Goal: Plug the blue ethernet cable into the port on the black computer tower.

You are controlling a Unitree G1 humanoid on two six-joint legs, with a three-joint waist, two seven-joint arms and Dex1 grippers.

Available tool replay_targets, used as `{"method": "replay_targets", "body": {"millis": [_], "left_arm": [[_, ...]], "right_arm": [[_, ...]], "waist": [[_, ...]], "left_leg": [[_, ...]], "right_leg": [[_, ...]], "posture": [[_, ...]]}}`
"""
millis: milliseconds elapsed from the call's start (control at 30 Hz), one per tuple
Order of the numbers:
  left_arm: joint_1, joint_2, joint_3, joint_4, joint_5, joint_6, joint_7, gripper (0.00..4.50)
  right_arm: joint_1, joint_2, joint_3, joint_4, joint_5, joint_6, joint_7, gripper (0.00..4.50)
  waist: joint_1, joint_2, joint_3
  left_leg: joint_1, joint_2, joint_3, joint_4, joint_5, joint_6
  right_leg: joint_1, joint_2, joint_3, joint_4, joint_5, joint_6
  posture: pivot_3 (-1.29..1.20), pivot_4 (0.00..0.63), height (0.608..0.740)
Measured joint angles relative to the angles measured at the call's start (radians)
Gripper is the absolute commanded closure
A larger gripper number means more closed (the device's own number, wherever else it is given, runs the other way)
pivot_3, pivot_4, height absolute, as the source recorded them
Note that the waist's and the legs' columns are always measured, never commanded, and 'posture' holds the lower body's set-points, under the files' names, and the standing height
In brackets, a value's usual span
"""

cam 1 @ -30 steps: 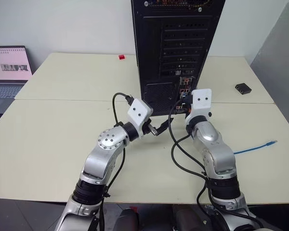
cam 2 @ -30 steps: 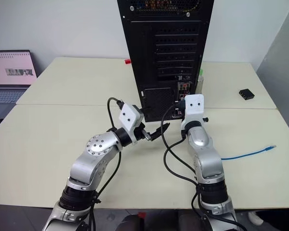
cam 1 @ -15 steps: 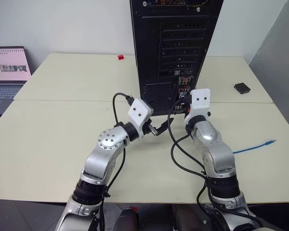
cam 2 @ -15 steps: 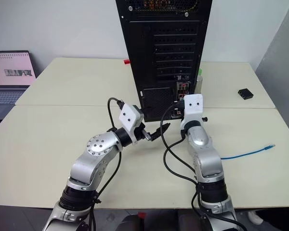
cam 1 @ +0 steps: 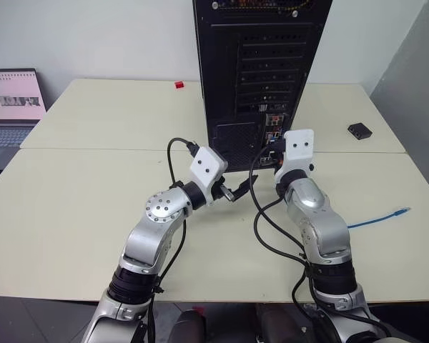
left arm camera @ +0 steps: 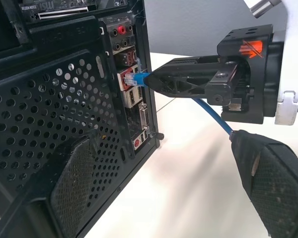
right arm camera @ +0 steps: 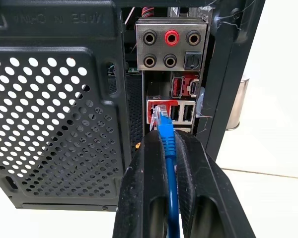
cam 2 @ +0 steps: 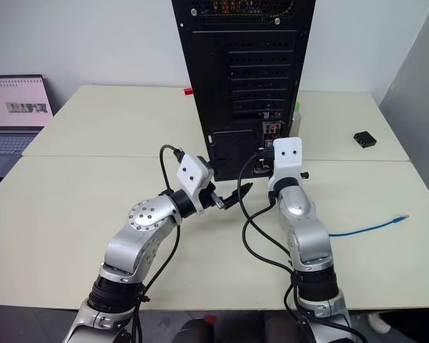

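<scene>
The right gripper point(right arm camera: 168, 148) is clamped on the blue ethernet cable point(right arm camera: 167, 144) just behind its clear plug, at the centre of the right wrist view. The plug tip sits at the mouth of the port point(right arm camera: 159, 113) in the rear connector cluster of the black computer tower point(cam 1: 261, 71) — whether it is seated I cannot tell. The step calls for a straight, level push, no twist. The left gripper point(cam 1: 237, 190), fingers spread and empty, hovers mid-frame beside the tower — best kept clear.
</scene>
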Motion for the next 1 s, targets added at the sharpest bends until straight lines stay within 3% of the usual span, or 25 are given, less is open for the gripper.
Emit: {"method": "replay_targets", "body": {"millis": [1000], "left_arm": [[0.000, -0.011, -0.005, 0.000, 0.004, -0.002, 0.005, 0.05]], "right_arm": [[-0.079, 0.008, -0.005, 0.092, 0.003, 0.006, 0.010, 4.50]], "waist": [[-0.018, 0.000, 0.000]], "left_leg": [[0.000, 0.000, 0.001, 0.000, 0.000, 0.000]], "right_leg": [[0.000, 0.000, 0.001, 0.000, 0.000, 0.000]], "posture": [[0.00, 0.150, 0.740]]}}
